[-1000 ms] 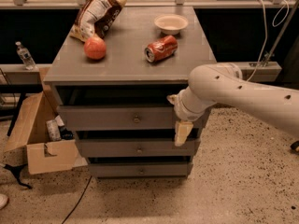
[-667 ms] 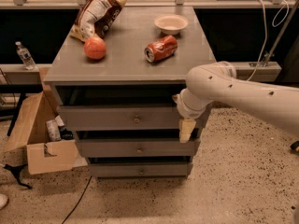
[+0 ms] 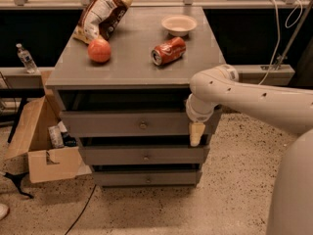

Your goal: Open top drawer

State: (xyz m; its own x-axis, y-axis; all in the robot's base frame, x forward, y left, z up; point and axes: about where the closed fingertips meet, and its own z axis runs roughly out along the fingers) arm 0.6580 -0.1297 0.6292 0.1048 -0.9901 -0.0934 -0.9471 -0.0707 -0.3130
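The top drawer (image 3: 107, 124) is the widest grey front of the three, with a small round metal knob (image 3: 143, 125) at its centre. A dark gap shows between its front and the cabinet top. My gripper (image 3: 196, 133) hangs pointing down from the white arm (image 3: 254, 102), which comes in from the right. Its cream tip lies in front of the right end of the top drawer's front, well to the right of the knob. Two narrower drawers (image 3: 145, 156) sit below.
On the cabinet top (image 3: 137, 62) lie a chip bag (image 3: 100, 13), a red-orange fruit (image 3: 99, 50), a tipped red can (image 3: 167, 50) and a white bowl (image 3: 179, 24). An open cardboard box (image 3: 41, 146) stands on the floor at the left. A water bottle (image 3: 24, 58) stands on the left ledge.
My gripper has shifted slightly to the right along the top drawer's front. The drawers and the things on top have not moved.
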